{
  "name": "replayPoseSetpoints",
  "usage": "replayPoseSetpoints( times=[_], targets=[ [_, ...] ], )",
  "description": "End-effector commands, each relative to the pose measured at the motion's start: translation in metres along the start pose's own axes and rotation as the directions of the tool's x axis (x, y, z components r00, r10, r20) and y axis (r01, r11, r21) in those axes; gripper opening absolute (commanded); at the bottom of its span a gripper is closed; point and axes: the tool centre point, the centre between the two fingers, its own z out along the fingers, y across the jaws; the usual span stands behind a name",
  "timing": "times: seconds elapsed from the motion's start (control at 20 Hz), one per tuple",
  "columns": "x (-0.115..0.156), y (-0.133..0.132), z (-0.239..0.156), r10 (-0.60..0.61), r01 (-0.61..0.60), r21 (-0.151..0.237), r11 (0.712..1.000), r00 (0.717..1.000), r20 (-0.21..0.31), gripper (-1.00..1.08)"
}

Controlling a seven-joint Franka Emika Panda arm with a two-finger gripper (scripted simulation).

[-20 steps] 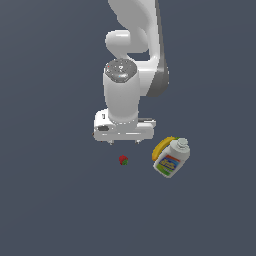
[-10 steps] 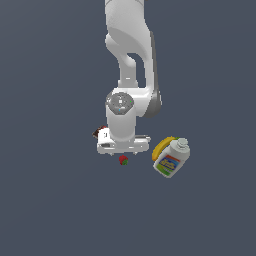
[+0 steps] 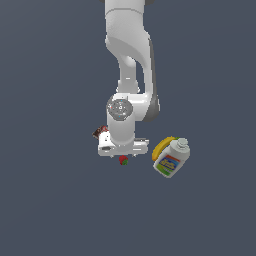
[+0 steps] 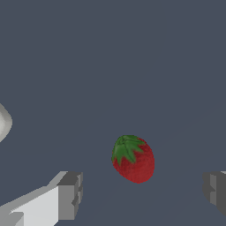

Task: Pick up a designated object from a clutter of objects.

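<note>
The designated object is a tiny red strawberry (image 3: 123, 160) with a green leafy top, lying on the dark floor just below the arm's hand in the exterior view. In the wrist view the strawberry (image 4: 133, 158) lies between the two grey fingers (image 4: 70, 195), closer to neither by much and touching neither. My gripper (image 4: 143, 194) stands open with a wide gap. In the exterior view the gripper (image 3: 123, 154) is mostly hidden under the white hand, low over the berry. The rest of the clutter of objects lies to either side.
A white bottle (image 3: 170, 159) with a blue-yellow label lies on the exterior view's right, with a yellow banana (image 3: 162, 146) behind it. A brown-red packet (image 3: 100, 132) peeks out behind the hand on the left. A pale rounded shape (image 4: 3, 122) shows at the wrist view's edge.
The arm has come down towards the floor, bringing the hand low over the strawberry. The strawberry and the other objects have stayed in place.
</note>
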Motion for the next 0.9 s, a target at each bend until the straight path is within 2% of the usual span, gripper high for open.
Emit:
replayPoseSetpoints(
  times=[0.0,0.45,0.75,0.8,0.85],
  targets=[
    [0.0,0.0,0.003,0.0,0.0,0.0,1.0,1.0,0.0,1.0],
    [-0.001,0.0,0.041,0.0,0.0,0.0,1.0,1.0,-0.001,1.0],
    [0.0,0.0,0.051,-0.001,0.001,0.0,1.0,1.0,-0.001,1.0],
    [0.0,0.0,0.051,-0.001,0.001,0.0,1.0,1.0,-0.001,-1.0],
    [0.0,0.0,0.051,-0.001,0.001,0.0,1.0,1.0,-0.001,-1.0]
  ],
)
